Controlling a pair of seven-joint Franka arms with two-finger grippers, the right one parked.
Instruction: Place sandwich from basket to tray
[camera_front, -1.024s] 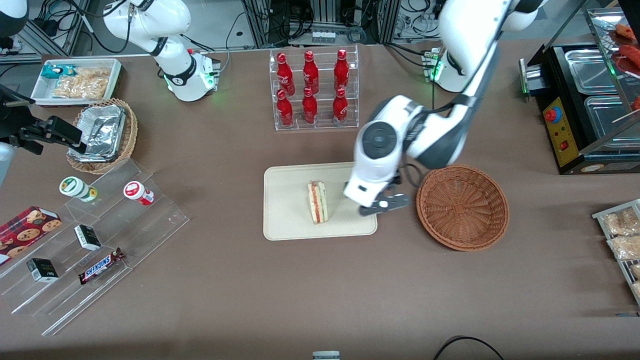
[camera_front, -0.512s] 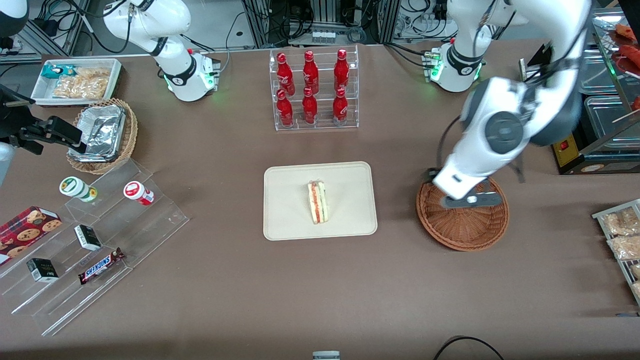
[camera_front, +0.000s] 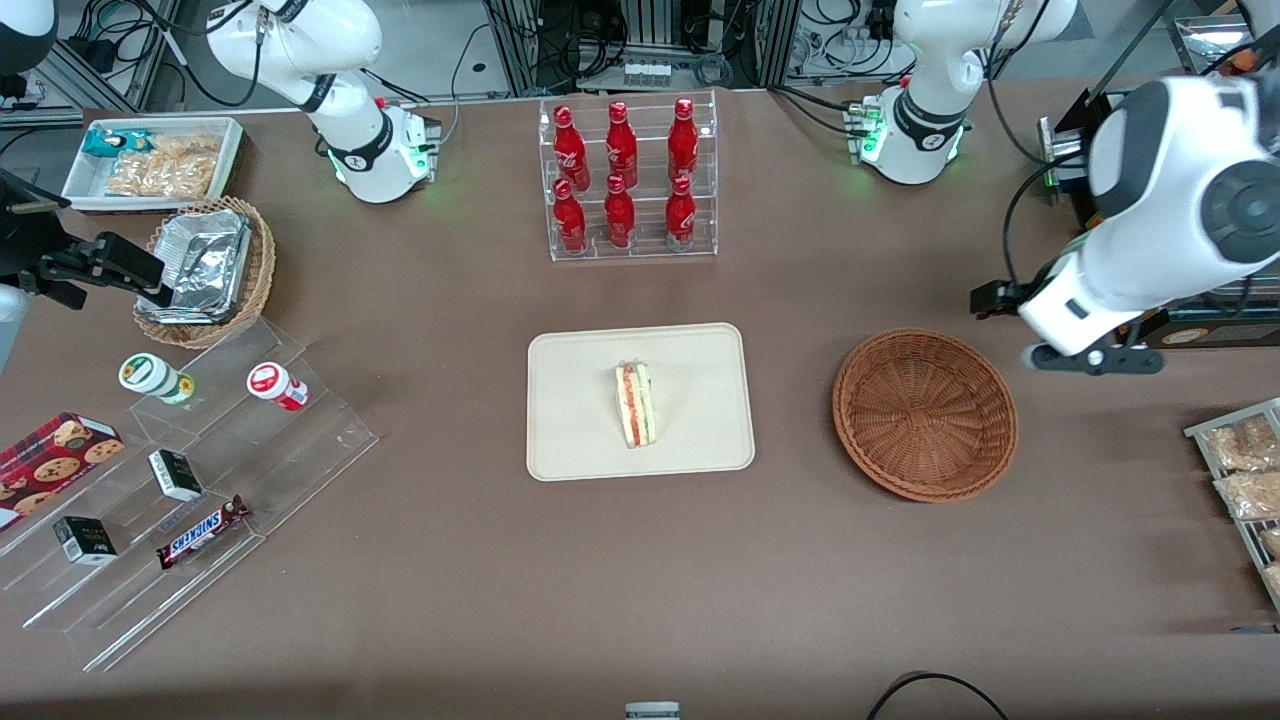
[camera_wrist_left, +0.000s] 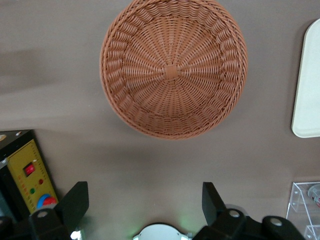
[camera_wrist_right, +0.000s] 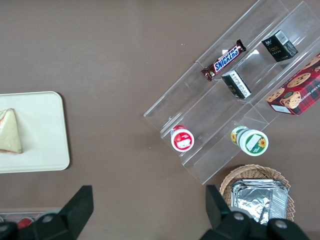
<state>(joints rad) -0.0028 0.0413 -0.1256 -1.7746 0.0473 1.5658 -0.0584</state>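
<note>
- The sandwich (camera_front: 635, 404) lies on its side near the middle of the tray (camera_front: 570, 440), cut edge showing its red and green layers; nothing touches it.
- The basket (camera_front: 925, 413), well apart from the tray toward the working arm's end of the bench (camera_front: 640, 580), holds nothing.
- The end effector (camera_front: 1092, 360) hangs above the bench, clear of the basket on the side away from the tray, with its fingers (camera_wrist_left: 75, 202) spread and nothing between them.
- Judging by this, the transfer itself looks done; what seems left is for the arm to pull clear and park, which calls for no further contact with the tray or sandwich.
- The left wrist view shows the basket's bare woven bottom and only a corner of the tray, not the sandwich.
- The front view and the right wrist view show the sandwich resting on the tray.
</note>
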